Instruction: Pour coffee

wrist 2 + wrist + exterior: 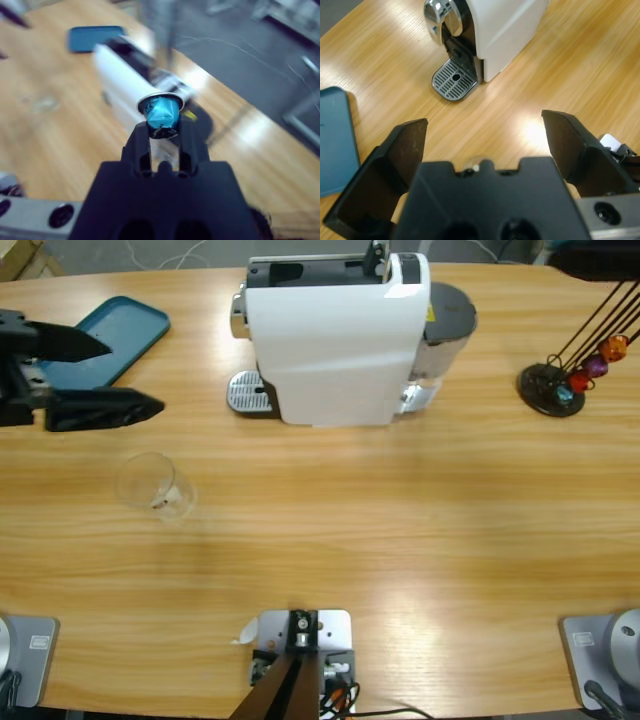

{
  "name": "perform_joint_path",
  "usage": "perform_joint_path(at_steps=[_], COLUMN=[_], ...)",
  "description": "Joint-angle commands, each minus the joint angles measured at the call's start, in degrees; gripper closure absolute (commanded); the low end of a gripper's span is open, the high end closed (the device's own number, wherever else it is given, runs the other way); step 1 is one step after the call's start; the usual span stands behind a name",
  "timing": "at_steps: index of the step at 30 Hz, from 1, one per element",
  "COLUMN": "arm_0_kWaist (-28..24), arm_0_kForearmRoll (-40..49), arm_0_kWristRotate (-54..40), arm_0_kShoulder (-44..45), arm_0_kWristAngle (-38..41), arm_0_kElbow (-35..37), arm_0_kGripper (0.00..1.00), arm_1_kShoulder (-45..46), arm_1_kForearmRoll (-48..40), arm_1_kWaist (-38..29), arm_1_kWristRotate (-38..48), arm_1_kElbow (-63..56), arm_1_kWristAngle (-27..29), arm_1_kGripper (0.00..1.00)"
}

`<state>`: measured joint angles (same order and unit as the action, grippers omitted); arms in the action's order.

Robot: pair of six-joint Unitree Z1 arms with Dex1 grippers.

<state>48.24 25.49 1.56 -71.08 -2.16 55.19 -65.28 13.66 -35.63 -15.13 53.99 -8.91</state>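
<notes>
A clear glass tumbler [155, 486] stands on the table at the left and looks empty; coffee is out of view. My left gripper [135, 375] hovers open just behind the tumbler, beside the blue tray. In the left wrist view the left gripper [482, 122] has nothing between its wide-spread jaws and faces the white coffee machine [495, 30] and its drip grate [454, 80]. My right gripper [162, 131] is shut on a blue capsule [160, 112], held in the air near the capsule stand. The machine [340, 340] stands at the back middle of the table.
A blue tray [110, 335] lies at the back left. A black capsule stand [555, 385] with several coloured capsules sits at the back right. The drip grate [250, 395] juts out from the machine's left side. Bare wood stretches across the front of the table.
</notes>
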Motion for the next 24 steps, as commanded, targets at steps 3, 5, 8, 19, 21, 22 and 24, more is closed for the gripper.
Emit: perform_joint_path(at_steps=[3,5,8,19,21,22,24], arm_0_kWaist=[-0.02,-0.74,-1.83,-2.98,-2.98,-2.98,-2.98], arm_0_kForearmRoll=[3.65,4.11,4.58,4.55,4.48,4.48,4.48], arm_0_kWristRotate=[0.5,0.39,0.29,0.46,0.5,0.55,0.55], arm_0_kShoulder=[8.37,9.21,10.05,9.09,8.84,8.77,8.77], arm_0_kWristAngle=[-3.23,-3.29,-3.23,-3.11,-3.11,-3.11,-3.08], arm_0_kElbow=[-4.07,-4.07,-4.27,-5.36,-5.36,-5.36,-5.36], arm_0_kGripper=[0.009,0.009,0.009,0.004,0.004,0.004,0.004], arm_1_kShoulder=[-25.86,-30.49,-36.15,-41.23,-40.77,-40.72,-40.75], arm_1_kForearmRoll=[5.23,5.23,5.23,4.56,4.97,5.09,5.14], arm_1_kWaist=[-9.73,-9.73,-8.92,-3.24,-2.89,-2.66,-2.4], arm_1_kWristRotate=[-8.88,-9.36,-9.97,-11.66,-12.34,-12.54,-12.87], arm_1_kElbow=[21.45,24.79,28.59,30.65,30.74,30.74,30.74], arm_1_kWristAngle=[-9.48,-11.32,-13.42,-15.4,-14.37,-14.21,-13.89], arm_1_kGripper=[1.0,1.0,1.0,1.0,1.0,1.0,1.0])
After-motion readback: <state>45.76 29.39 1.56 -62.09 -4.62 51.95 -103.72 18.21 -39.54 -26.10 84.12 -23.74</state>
